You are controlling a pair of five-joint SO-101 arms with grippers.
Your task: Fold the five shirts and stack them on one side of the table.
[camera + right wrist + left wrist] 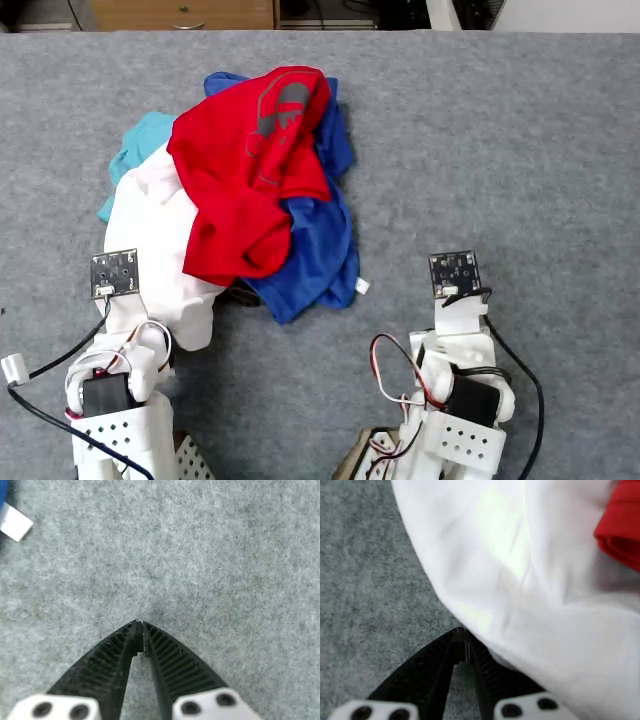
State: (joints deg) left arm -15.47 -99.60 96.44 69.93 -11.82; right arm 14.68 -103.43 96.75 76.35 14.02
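High view looks down on a heap of shirts on the grey tabletop, none of them folded. The red shirt lies crumpled on top, over the blue shirt and the white shirt, and the teal shirt pokes out at the far side. A dark scrap shows under the heap's near edge; I cannot tell whether it is the fifth shirt. The pile sits toward the left arm's side, which probably explains why that arm is parked right at the white shirt's near edge. In the left wrist view the left tool has its tips pressed together with no cloth visible between them, and the white fabric drapes over one finger. The right tool is likewise closed on nothing, above bare tabletop, with the blue shirt's white tag off to one side. Sorting does not appear to have begun, and the red shirt, being uppermost, seems the sensible first pick.
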